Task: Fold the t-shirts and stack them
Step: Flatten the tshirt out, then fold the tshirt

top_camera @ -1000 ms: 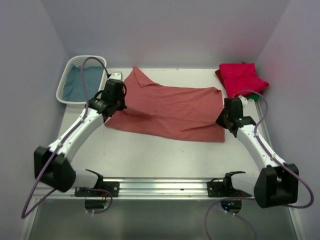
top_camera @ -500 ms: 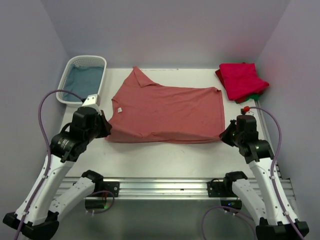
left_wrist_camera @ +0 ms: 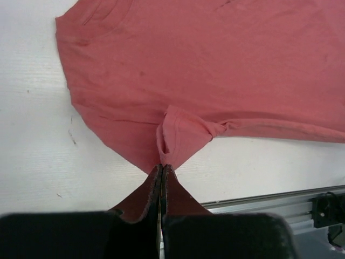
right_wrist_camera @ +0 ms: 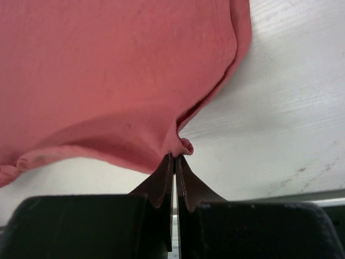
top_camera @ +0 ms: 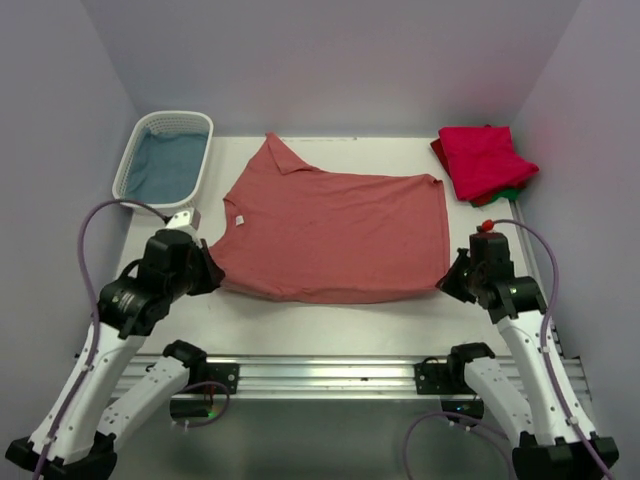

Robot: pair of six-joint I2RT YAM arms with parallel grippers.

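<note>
Watch it: salmon-red t-shirt [top_camera: 335,235] spread flat over middle of worktop [top_camera: 310,322], held by two thin corner pinches only; uneven pull, one side against other, would skew fold or bunch near edge; weak bite could let cloth slip free; left gripper [left_wrist_camera: 161,168] pressed tight on shirt's near-left corner; right gripper [right_wrist_camera: 175,157] pinching near-right corner; shirt body stretches away from both, toward far edge

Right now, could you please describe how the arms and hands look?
The left arm and right arm are white shells with black joints, each trailing a lilac cable. The left hand and right hand have two thin, dark, tapered fingers on a black block. A red knob tops the right wrist.
</note>
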